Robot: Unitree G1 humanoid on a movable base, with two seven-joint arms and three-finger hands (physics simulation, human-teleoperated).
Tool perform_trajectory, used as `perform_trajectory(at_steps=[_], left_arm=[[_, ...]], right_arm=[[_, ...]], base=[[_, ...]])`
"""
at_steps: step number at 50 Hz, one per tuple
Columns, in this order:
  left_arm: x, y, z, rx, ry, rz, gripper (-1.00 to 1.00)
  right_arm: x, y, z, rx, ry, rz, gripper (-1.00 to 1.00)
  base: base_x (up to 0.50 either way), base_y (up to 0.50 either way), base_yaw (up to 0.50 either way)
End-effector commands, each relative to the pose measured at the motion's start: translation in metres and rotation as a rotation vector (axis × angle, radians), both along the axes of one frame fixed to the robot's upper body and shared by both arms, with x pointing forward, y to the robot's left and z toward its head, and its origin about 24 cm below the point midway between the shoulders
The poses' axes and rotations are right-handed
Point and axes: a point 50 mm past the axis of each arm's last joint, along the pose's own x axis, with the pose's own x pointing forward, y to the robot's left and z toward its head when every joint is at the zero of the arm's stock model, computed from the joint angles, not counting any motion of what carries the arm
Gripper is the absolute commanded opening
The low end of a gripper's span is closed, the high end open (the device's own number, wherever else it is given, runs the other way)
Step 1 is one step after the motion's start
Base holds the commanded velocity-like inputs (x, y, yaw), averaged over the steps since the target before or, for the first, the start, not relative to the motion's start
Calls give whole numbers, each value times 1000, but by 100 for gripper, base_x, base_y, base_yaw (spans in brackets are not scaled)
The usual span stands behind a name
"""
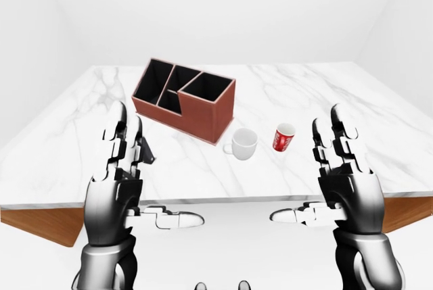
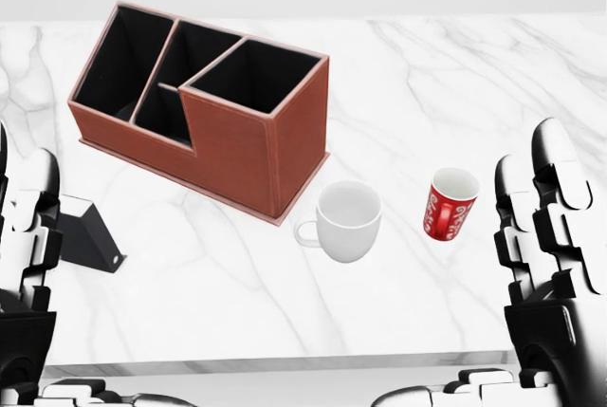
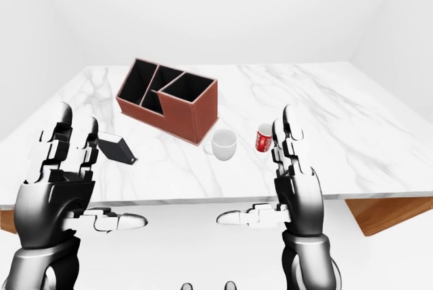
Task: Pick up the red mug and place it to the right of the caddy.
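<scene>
White marble table, bare white walls. Red mug upright at 3 o'clock of white mug; brown caddy at 10. Left hand, right hand: fingers spread, empty.

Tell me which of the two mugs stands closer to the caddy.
The white mug, standing just right of the caddy; the red mug stands farther right.

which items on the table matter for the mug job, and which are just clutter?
Task items:
red mug, upright, at the right of the white mug
caddy, brown, compartments empty
right hand, open, nearest the mug

Clutter:
white mug, between caddy and red mug
black box, partly hidden by the left hand
</scene>
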Motion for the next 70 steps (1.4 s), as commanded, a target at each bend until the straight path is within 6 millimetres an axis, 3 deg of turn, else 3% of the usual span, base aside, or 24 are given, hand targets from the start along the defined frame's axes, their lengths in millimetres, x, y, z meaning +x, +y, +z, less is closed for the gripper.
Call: perform_trajectory(at_steps=[1,60,70], left_arm=[[-3,3,6,-1,-28,11,100],[-3,3,4,-1,-19,13,100],[1,-1,5,5,-28,5,100]], right_arm=[[0,-2,0,0,0,-1,100],[0,-3,1,-6,-5,-17,100],[-8,-4,8,15,-36,-23,100]], base=[[50,-11,0],[50,-10,0],[0,0,0]])
